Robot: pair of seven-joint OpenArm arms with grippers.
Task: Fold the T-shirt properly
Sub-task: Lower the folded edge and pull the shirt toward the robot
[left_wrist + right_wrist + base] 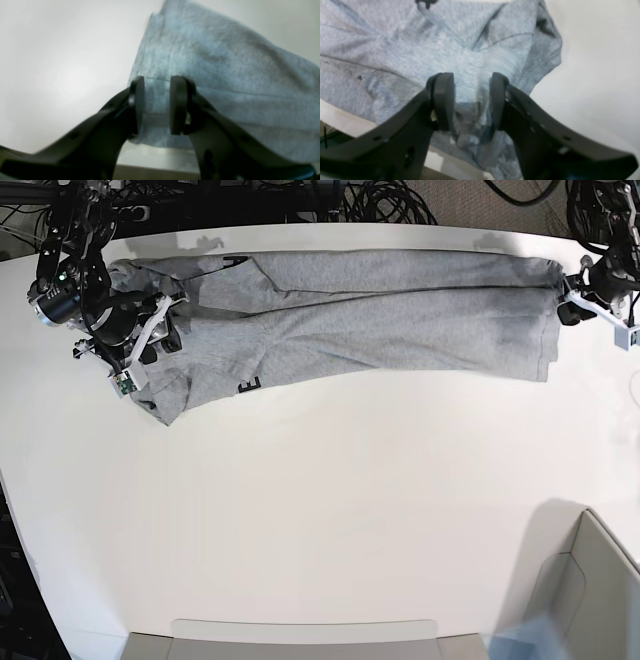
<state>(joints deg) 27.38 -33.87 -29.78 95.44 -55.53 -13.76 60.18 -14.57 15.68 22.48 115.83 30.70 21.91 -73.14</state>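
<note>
A: Two grippers flank one garment. Where does the T-shirt (380,310) lie?

B: Along the far edge of the white table (320,510), stretched sideways and folded lengthwise into a band. Part of a black letter shows at its near edge, toward the base view's left.

A: State of the left gripper (157,105)?

B: Jaws parted, a clear gap between the pads. The hem of the shirt lies in that gap and beyond it, but the pads do not pinch the cloth. In the base view this gripper sits at the shirt's right end.

A: And the right gripper (471,101)?

B: Likewise released. Its fingers (443,100) stand apart over bunched, wrinkled cloth at the other end; the fabric between them looks blurred. Whether the pads touch the cloth cannot be told.
</note>
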